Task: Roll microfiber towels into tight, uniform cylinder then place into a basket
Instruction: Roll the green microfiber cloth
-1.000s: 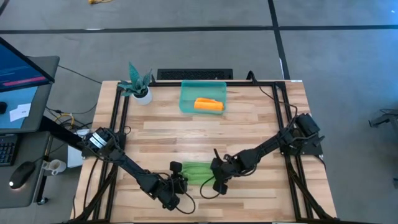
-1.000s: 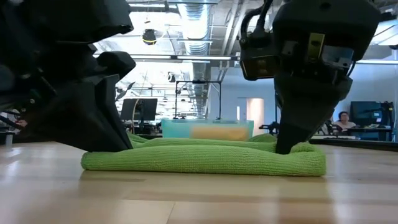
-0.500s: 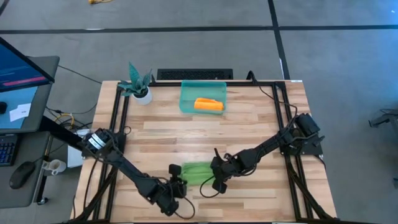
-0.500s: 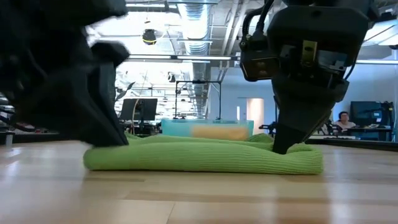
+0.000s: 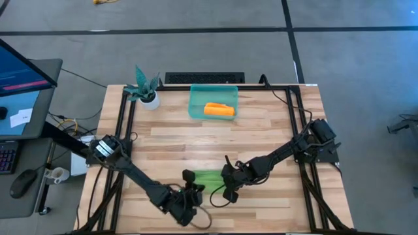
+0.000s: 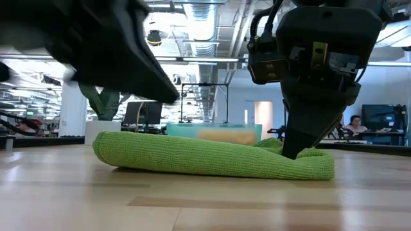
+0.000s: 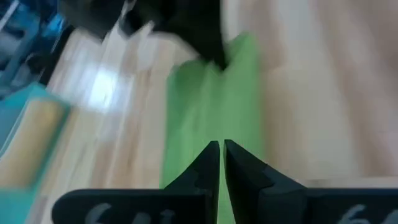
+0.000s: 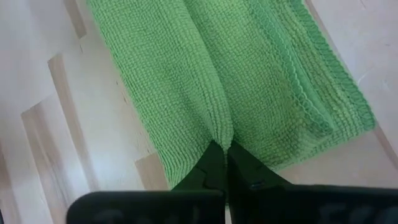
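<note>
While the bin (image 5: 212, 102) at 12 o'clock holds the orange towel (image 5: 219, 109), the green towel (image 5: 210, 178) lies at 6 o'clock. Both grippers are shut tight: the right gripper (image 8: 221, 144) pinches the green towel's edge, the left gripper (image 7: 221, 144) is over its other end. A plant pot (image 5: 151, 99) stands at 11 o'clock.

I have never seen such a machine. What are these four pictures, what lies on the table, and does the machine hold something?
It is a robot with two dark arms at a wooden table. One picture looks down from above, one looks level across the table, and two come from cameras on the wrists. The right claw is shut, pinching a fold of the green towel. The left claw is also shut, over the towel's other end. Farther back, a teal basket holds an orange towel, with a potted plant beside it.
</note>
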Tool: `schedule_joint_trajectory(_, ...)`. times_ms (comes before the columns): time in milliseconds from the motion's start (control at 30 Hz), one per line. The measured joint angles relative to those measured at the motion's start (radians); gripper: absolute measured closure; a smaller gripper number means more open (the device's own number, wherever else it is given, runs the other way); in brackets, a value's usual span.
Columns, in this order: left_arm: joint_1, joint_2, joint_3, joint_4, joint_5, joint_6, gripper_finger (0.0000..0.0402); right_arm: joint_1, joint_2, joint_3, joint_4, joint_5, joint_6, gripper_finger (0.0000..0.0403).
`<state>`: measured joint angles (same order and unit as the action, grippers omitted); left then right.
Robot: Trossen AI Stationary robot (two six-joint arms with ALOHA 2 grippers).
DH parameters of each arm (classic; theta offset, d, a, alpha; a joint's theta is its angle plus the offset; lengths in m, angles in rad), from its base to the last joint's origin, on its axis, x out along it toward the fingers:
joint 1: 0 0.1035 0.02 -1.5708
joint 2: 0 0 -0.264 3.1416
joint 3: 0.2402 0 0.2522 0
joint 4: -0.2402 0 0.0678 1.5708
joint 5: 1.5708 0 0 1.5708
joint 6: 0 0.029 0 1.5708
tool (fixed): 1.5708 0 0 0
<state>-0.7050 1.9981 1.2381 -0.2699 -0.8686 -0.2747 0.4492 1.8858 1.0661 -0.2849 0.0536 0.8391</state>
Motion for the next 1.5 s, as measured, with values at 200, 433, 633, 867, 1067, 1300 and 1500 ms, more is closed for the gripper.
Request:
schedule_joint_trajectory(200,0.069,0.067,-0.001,0.054,0.090,0.004,0.0386,0.000,0.001,-0.001,0.005,0.001,-0.001,0.0385)
schedule_joint_trajectory(433,0.078,0.113,0.003,0.042,0.152,-0.041,0.0386,0.000,0.001,0.000,-0.004,0.001,-0.001,0.0390)
schedule_joint_trajectory(633,0.062,0.113,0.003,0.003,0.146,-0.085,0.0386,0.004,0.001,0.000,0.007,0.011,-0.009,0.0363)
schedule_joint_trajectory(867,0.065,0.113,0.003,-0.004,0.150,-0.092,0.0386,0.015,0.001,0.000,0.008,0.028,-0.038,0.0305)
schedule_joint_trajectory(1067,0.065,0.113,0.003,-0.006,0.150,-0.108,0.0386,0.013,0.000,0.000,0.005,0.002,-0.062,0.0265)
schedule_joint_trajectory(1300,0.063,0.113,0.007,-0.017,0.155,-0.127,0.0386,0.016,-0.095,-0.001,-0.061,-0.030,-0.158,0.0254)
schedule_joint_trajectory(1500,0.063,0.115,0.050,-0.100,0.182,-0.158,0.0386,0.048,-0.219,-0.001,-0.139,0.032,-0.216,0.0259)
